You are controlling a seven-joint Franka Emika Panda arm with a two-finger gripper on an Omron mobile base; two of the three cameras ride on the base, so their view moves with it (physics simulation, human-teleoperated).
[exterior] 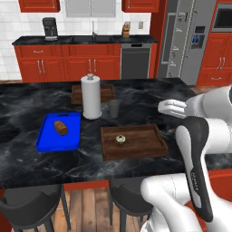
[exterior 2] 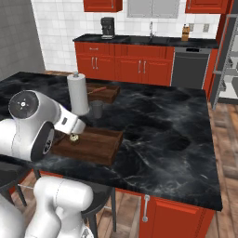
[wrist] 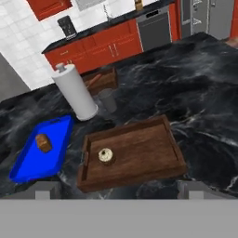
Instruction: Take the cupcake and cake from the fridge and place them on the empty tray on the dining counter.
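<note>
Wooden trays (wrist: pixel 132 155): two; one cupcake (wrist: pixel 105 155), one blue tray (wrist: pixel 28 165); claw (wrist: pixel 121 191) released

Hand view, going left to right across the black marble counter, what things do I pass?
Blue tray with the brown block in it, then the paper towel roll, the grey cup, and the wooden tray holding the cupcake near its left end.

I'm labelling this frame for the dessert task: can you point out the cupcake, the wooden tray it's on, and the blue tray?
cupcake (wrist: pixel 105 155), hand view, cream top.
wooden tray (wrist: pixel 144 149), hand view, bare floor.
blue tray (exterior: pixel 50 141), left base view, bare floor.
</note>
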